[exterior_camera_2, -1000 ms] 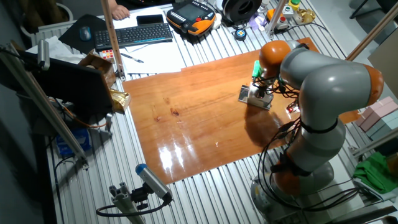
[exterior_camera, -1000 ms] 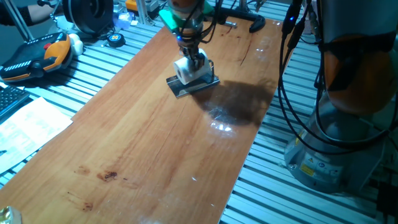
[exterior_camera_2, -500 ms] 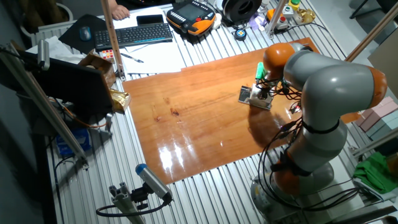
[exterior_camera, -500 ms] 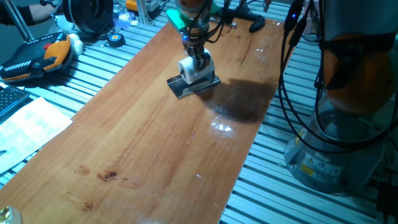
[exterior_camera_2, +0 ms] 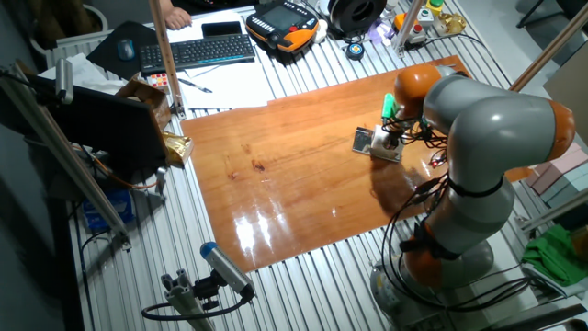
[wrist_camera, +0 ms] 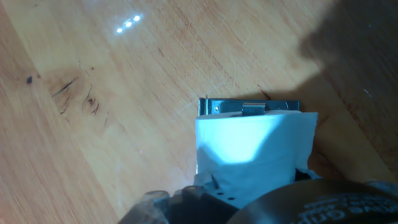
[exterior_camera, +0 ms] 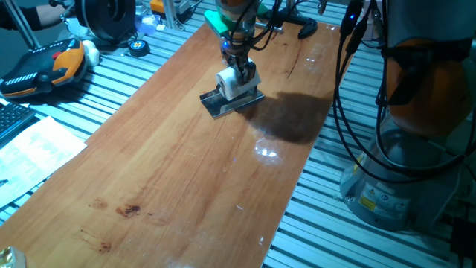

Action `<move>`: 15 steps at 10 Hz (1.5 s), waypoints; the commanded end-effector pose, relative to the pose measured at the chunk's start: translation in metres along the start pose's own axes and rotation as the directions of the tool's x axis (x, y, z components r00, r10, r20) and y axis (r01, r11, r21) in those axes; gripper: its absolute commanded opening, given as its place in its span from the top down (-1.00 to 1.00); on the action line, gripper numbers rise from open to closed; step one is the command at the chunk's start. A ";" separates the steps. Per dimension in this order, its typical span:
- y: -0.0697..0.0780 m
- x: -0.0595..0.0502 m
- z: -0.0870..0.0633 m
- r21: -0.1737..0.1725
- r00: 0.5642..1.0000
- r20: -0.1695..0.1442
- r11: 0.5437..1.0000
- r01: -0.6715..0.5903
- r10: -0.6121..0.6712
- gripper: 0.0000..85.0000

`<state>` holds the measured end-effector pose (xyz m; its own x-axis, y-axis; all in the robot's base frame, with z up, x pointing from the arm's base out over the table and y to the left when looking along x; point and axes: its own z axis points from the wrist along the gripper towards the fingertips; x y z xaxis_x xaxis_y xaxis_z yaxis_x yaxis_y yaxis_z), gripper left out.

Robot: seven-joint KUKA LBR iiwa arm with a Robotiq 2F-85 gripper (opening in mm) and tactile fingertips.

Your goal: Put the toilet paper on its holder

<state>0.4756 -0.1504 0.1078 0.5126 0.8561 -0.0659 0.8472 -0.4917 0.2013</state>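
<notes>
The toilet paper is a small white roll that sits on the holder, a dark grey plate lying on the wooden table at the far end. My gripper comes down from above and is opening around the roll, one finger on each side. In the hand view the roll fills the lower middle, and the holder's metal edge shows just beyond it. The blurred dark fingers are at the bottom edge. In the other fixed view the holder lies under my gripper, which only partly hides the roll.
A black clamp with a silver bar lies at the table's far edge. An orange teach pendant, a keyboard and papers lie off the table's left side. The arm's base and cables stand to the right.
My gripper has shifted a little to the right and towards the far edge, and the roll has moved with it along the holder. The holder has stayed in place.
</notes>
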 end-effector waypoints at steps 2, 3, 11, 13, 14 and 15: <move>0.001 -0.002 -0.001 0.005 1.000 -0.012 1.000 0.004 -0.004 -0.62; 0.002 -0.001 -0.002 0.009 1.000 -0.018 1.000 0.005 -0.005 -0.65; 0.018 0.015 -0.035 0.049 1.000 -0.015 0.999 -0.001 0.002 -0.74; 0.016 0.021 -0.037 0.043 1.000 -0.017 0.999 -0.006 0.007 -0.76; 0.014 0.023 -0.038 0.045 1.000 -0.017 0.999 -0.018 0.019 -0.77; 0.011 0.027 -0.039 0.049 0.999 -0.014 0.998 -0.029 0.030 -0.80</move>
<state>0.4923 -0.1248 0.1457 0.5384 0.8414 -0.0461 0.8361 -0.5265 0.1541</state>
